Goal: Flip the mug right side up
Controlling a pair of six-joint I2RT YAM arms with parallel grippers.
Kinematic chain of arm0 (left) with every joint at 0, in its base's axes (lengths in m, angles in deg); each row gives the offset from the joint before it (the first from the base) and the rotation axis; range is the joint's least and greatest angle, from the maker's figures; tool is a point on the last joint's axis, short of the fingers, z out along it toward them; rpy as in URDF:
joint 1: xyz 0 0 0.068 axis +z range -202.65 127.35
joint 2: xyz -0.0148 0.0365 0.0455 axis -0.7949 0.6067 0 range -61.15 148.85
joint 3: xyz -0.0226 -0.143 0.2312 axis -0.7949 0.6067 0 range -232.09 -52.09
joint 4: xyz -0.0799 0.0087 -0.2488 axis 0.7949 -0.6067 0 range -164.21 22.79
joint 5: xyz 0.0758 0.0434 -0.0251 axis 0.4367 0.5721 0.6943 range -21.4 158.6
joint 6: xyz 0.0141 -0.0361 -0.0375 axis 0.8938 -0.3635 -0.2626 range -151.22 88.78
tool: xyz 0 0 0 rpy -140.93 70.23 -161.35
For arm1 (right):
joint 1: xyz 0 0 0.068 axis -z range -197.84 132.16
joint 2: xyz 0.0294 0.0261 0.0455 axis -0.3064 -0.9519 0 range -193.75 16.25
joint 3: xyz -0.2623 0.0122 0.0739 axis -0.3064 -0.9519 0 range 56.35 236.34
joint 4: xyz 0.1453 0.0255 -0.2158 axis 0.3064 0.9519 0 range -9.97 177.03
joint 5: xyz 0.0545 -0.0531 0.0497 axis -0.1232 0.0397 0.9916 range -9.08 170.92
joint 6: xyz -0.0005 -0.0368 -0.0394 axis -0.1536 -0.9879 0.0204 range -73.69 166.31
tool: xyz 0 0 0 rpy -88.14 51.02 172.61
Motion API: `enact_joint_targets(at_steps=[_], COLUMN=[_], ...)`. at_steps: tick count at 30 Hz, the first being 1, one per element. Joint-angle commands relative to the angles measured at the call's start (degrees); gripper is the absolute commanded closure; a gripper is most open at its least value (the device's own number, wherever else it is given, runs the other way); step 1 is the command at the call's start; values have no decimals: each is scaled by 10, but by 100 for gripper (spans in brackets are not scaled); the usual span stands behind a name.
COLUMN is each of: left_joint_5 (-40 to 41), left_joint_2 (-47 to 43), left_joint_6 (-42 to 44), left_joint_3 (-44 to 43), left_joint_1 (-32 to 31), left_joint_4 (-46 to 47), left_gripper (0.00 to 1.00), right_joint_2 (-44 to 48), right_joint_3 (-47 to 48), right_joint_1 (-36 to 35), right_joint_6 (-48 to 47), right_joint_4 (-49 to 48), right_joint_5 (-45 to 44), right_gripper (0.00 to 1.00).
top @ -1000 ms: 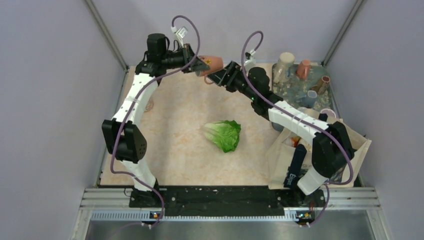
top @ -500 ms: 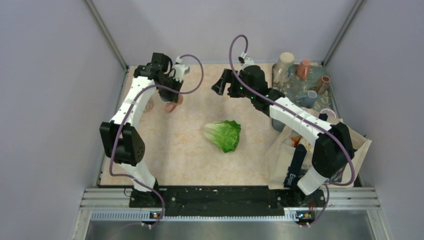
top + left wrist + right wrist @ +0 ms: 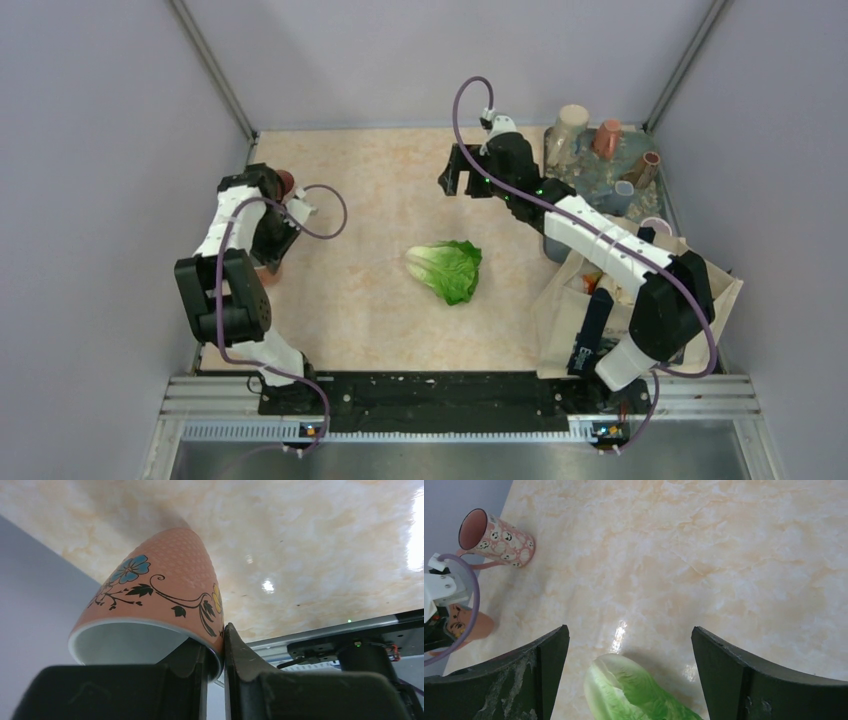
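Observation:
An orange mug (image 3: 165, 580) with blue and yellow flowers is held by its rim in my left gripper (image 3: 215, 647), one finger inside and one outside. Its white mouth faces the wrist camera and its base points at the table. In the top view the left gripper (image 3: 268, 240) is low at the table's left edge, with the mug (image 3: 268, 268) just below it. The mug also shows in the right wrist view (image 3: 471, 624). My right gripper (image 3: 455, 178) (image 3: 629, 632) is open and empty, above the back middle of the table.
A pink patterned mug (image 3: 499, 539) stands upright near the left wall (image 3: 286, 183). A lettuce head (image 3: 447, 270) lies mid-table. Several cups and vases (image 3: 600, 150) stand at the back right. A tote bag (image 3: 600, 300) sits at the right.
My left arm has swung from the back middle to the left edge and lowered with the mug in it. My right gripper has drawn away from the mug and turned to face slightly down.

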Motion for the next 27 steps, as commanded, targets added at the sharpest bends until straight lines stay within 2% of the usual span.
enact_joint_targets(at_steps=[1,10,13,15,17,23,27], left_joint_5=[1,-27,-45,-64,-69,-64,-91], left_joint_2=[-19,38,41,40,35,17,20], left_joint_6=[58,81,86,83,75,25,-2], left_joint_3=[-3,-28,-21,-14,-13,-70,-118], left_joint_1=[38,76,75,75,76,75,74], left_joint_4=[19,67,83,92,95,63,22], left_gripper=[100,100,86,70,60,43,41], right_joint_2=[27,27,24,18,7,-37,-80], right_joint_3=[18,23,24,26,29,41,57], right_joint_1=[-7,-6,-6,-4,12,91,133], right_joint_6=[-18,-28,-47,-69,-78,-62,-64], right_joint_4=[-9,-8,3,20,37,23,-19], right_joint_5=[-17,-34,-79,-140,-210,-263,-327], right_gripper=[8,8,7,7,6,8,12])
